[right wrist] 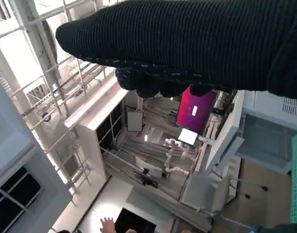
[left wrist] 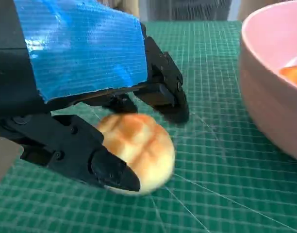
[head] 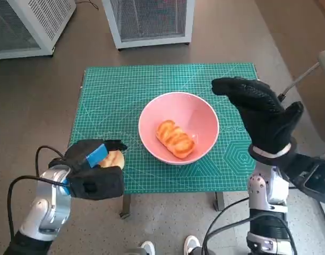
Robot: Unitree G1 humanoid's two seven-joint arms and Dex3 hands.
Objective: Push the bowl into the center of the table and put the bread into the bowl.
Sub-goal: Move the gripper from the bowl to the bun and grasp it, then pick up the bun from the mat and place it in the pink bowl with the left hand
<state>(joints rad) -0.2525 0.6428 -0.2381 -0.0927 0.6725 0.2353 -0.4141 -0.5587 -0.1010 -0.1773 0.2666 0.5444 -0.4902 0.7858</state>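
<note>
A pink bowl (head: 178, 127) stands near the middle of the green mat table (head: 114, 90), with a twisted golden bread (head: 176, 139) lying inside it. A round bun (head: 114, 158) sits at the table's front left corner. My left hand (head: 93, 169) closes around that bun. In the left wrist view the black fingers (left wrist: 109, 172) press on both sides of the bun (left wrist: 139, 145), and the bowl's wall (left wrist: 270, 97) rises close by. My right hand (head: 261, 114) hangs raised over the table's right side, beside the bowl, fingers spread and holding nothing.
Two white mesh-fronted cabinets (head: 149, 21) stand on the floor beyond the table's far edge. A person's shoes (head: 191, 245) show at the front edge. A grey chair part (head: 311, 69) is at the far right. The right wrist view faces the room, with a person's hand (right wrist: 107, 224) low down.
</note>
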